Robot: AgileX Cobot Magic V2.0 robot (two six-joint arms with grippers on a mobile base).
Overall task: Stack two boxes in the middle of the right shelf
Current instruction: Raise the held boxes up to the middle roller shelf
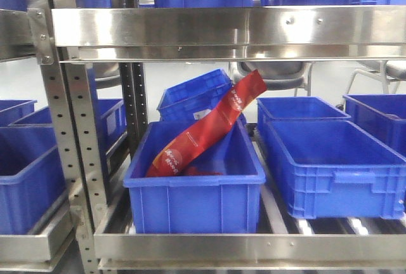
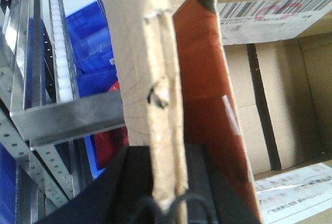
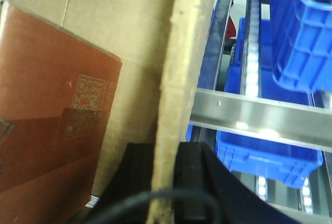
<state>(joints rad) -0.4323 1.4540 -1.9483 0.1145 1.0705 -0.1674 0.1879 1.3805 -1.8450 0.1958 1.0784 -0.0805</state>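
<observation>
In the left wrist view my left gripper (image 2: 167,156) is shut on the upright cardboard wall of an open brown box (image 2: 142,53). A red-brown packet (image 2: 202,79) leans inside it, and a barcode label (image 2: 270,16) sits on its far flap. My right gripper (image 3: 166,151) is likewise shut on a cardboard box wall (image 3: 184,53), with a red-brown packet (image 3: 46,105) on its inner side. I cannot tell whether both walls belong to one box. The steel shelf rim (image 2: 67,117) (image 3: 259,115) lies just beyond each wall. The front view shows the shelf (image 1: 222,30) without boxes or grippers.
Blue plastic bins (image 1: 193,185) (image 1: 330,160) fill the rack level in the front view. A long red packet (image 1: 209,128) sticks out of the middle bin. A perforated steel upright (image 1: 76,147) stands at the left. More blue bins (image 3: 301,27) sit beyond the right gripper.
</observation>
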